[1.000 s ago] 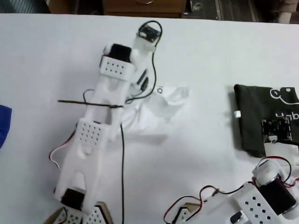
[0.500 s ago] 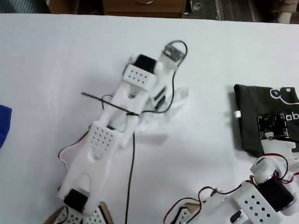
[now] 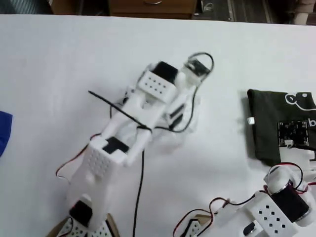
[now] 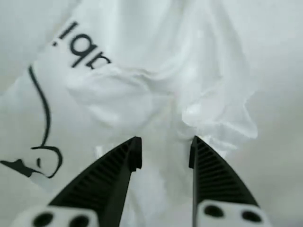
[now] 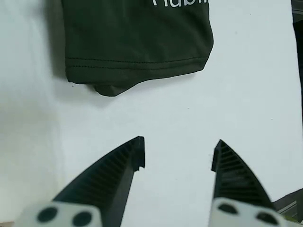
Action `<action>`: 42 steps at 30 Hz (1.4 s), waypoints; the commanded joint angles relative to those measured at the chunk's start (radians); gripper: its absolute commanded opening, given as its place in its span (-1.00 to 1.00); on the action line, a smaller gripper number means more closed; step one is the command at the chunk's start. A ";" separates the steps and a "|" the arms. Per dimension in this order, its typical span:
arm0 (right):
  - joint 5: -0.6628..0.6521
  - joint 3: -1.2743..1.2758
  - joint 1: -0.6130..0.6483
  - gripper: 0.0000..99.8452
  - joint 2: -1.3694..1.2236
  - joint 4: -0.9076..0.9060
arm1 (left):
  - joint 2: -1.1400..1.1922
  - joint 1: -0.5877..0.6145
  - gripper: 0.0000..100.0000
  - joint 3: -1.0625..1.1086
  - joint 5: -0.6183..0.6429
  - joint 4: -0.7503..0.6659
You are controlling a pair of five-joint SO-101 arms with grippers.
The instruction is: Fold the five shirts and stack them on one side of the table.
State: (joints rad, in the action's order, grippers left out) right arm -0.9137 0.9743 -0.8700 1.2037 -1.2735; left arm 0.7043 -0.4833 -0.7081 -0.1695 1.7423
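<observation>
1. The left gripper (image 4: pixel 163 151) is held partly open. Its two ribbed black fingers (image 4: pixel 113 179) are set apart over crumpled cloth, and whether any fold is caught cannot be told.
2. One white shirt (image 4: pixel 142 85) is counted, bunched right beneath and between those fingers, with black lettering showing on it. It is placed well apart from the black shirt (image 5: pixel 137 38), toward the middle of the table (image 5: pixel 189 109).
3. The left arm (image 3: pixel 123 143) is stretched across the white shirt, so most of it is covered in the high view. One black cable (image 3: pixel 140 173) is strung along that arm.
4. The right gripper (image 5: pixel 177 151) is spread wide and nothing is gripped. Bare table is seen between its two fingers, and the black shirt's hemmed edge is found just past the tips, untouched.
5. One black shirt is counted, folded flat, with white print on top.
6. The right arm (image 3: pixel 276 212) is parked just beside the black shirt, at its near edge.
7. One blue cloth (image 3: pixel 4 132) is spotted at the table's rim, farthest from the black shirt, with the white shirt between the two.
</observation>
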 commanded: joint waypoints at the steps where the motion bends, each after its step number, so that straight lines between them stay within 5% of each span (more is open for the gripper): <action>1: 0.008 -0.003 0.002 -0.52 0.008 0.012 | -0.081 -0.032 -0.62 0.068 -0.011 -0.040; 11: 0.008 -0.002 -0.001 -0.52 0.008 0.012 | -0.239 0.081 -0.62 -0.024 -0.031 -0.040; 19: 0.006 -0.002 0.007 -0.52 0.008 0.012 | -0.109 0.242 -0.62 0.018 -0.052 -0.138; 31: 0.002 -0.002 -0.001 -0.52 0.008 0.007 | 0.044 0.201 -0.62 0.016 -0.052 -0.235; 42: 0.002 -0.002 0.007 -0.52 0.008 0.007 | 0.040 0.112 -0.62 -0.047 -0.052 -0.133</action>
State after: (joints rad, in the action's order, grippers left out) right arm -0.9137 0.9774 -0.8700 1.2037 -1.2735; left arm 0.7595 -0.3360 -0.6882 -0.2156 1.5658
